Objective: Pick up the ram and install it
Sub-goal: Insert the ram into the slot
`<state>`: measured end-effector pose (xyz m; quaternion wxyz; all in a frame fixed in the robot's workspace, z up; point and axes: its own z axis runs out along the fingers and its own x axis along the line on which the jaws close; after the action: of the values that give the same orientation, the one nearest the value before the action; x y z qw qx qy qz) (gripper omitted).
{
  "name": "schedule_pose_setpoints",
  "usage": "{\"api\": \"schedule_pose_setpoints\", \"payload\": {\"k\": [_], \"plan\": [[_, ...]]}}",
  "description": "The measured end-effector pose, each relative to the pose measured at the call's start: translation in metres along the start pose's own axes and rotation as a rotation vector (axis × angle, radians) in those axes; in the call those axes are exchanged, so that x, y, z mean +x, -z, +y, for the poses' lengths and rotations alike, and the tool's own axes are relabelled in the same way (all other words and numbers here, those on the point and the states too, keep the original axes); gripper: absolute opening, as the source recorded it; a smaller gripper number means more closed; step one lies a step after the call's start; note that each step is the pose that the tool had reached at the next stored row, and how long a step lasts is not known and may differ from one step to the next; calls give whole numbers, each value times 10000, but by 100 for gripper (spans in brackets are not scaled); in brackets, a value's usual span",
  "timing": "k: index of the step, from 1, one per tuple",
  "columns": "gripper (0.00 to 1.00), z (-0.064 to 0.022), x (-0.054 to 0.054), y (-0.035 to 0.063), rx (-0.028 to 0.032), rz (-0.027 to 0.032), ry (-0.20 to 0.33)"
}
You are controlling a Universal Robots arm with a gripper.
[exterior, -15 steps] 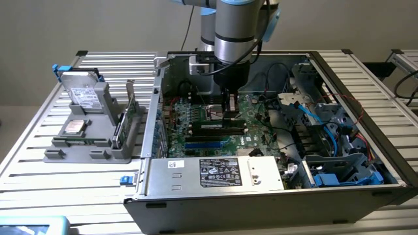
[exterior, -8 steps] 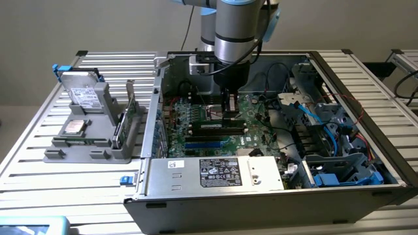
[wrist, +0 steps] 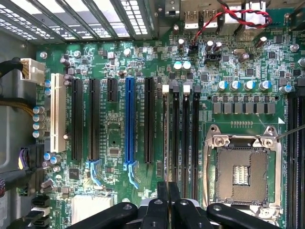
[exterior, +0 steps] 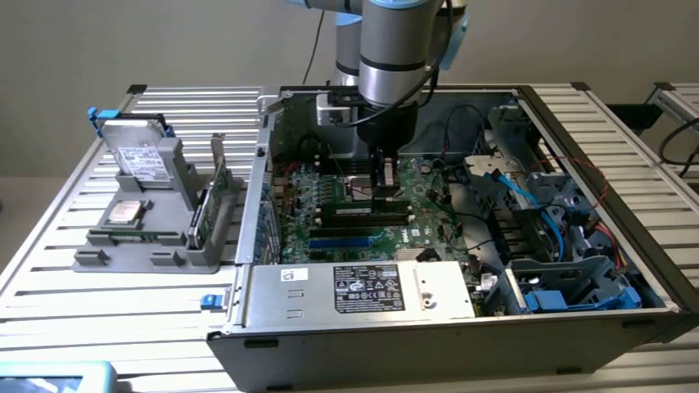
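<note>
hand (wrist: 167, 193) clamped on the ram (wrist: 166, 143), edge-on, long axis parallel to memory slots (wrist: 186, 138)

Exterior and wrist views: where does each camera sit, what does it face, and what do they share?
Exterior view: off the arm, raised, looking obliquely down into the open computer case; arm and gripper show.
Wrist view: on the wrist, looking straight down at the motherboard; gripper fingers show.
Shared: gripper, motherboard, memory slots.

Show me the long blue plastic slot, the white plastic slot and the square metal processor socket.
Long blue plastic slot (wrist: 128, 121), wrist view, mid-length.
White plastic slot (wrist: 58, 113), wrist view, mid-length.
Square metal processor socket (wrist: 240, 175), wrist view, pin field centre.
</note>
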<state>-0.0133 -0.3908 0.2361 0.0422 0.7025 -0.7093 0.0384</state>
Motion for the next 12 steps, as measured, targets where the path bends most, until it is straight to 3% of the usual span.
{"api": "schedule_pose_setpoints", "payload": {"k": [12], "plan": [[13,-2,0,-24,-1,3,1]]}}
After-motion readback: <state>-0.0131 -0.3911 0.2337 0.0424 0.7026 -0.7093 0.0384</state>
